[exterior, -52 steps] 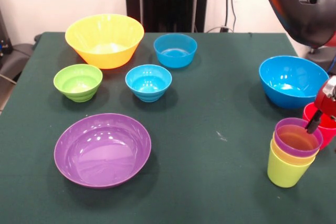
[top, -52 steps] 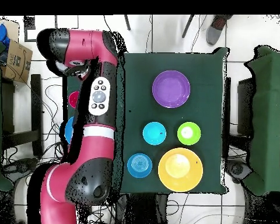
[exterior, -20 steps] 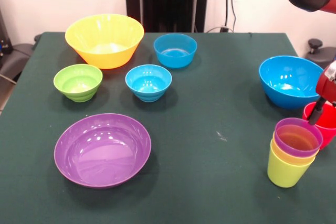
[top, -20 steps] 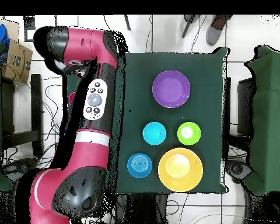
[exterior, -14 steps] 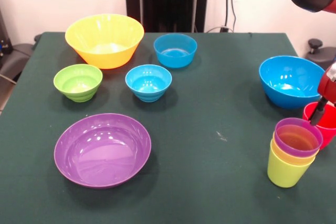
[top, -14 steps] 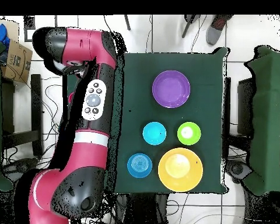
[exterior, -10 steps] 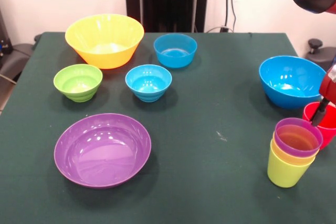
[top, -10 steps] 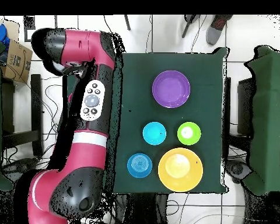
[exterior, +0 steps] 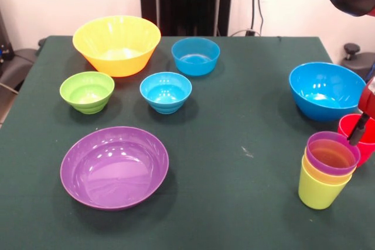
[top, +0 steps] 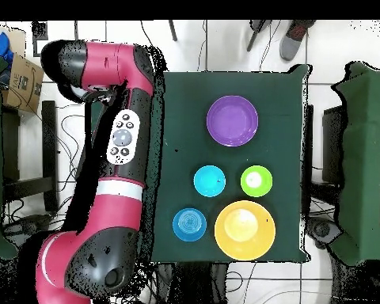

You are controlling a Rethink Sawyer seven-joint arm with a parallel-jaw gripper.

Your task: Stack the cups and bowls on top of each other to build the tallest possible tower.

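The tower (exterior: pixel 328 171) stands at the front right: a lime green cup with a yellow and a purple cup nested in it. A red cup (exterior: pixel 364 140) sits just behind it at the right edge. My gripper (exterior: pixel 356 135) comes in from the right edge, with its dark tip at the red cup's rim, just beside the purple cup; most of it is cut off. The bowls are spread over the table: large yellow-orange (exterior: pixel 116 44), small blue (exterior: pixel 195 55), small blue (exterior: pixel 166 92), small green (exterior: pixel 87 91), wide purple (exterior: pixel 114 166) and large blue (exterior: pixel 326 90). In the overhead view the arm (top: pixel 122 142) hides the cups.
The green table (exterior: pixel 234 121) has open cloth in the middle, between the purple bowl and the tower. From overhead I see the purple bowl (top: pixel 232 120), a blue bowl (top: pixel 210 181), the green bowl (top: pixel 256 181) and the yellow bowl (top: pixel 245 229). A cardboard box (top: pixel 19 79) stands off the table.
My gripper has drifted a little to the right, from the purple cup's rim toward the red cup. The arm's upper part has swung with it. No cup or bowl has moved.
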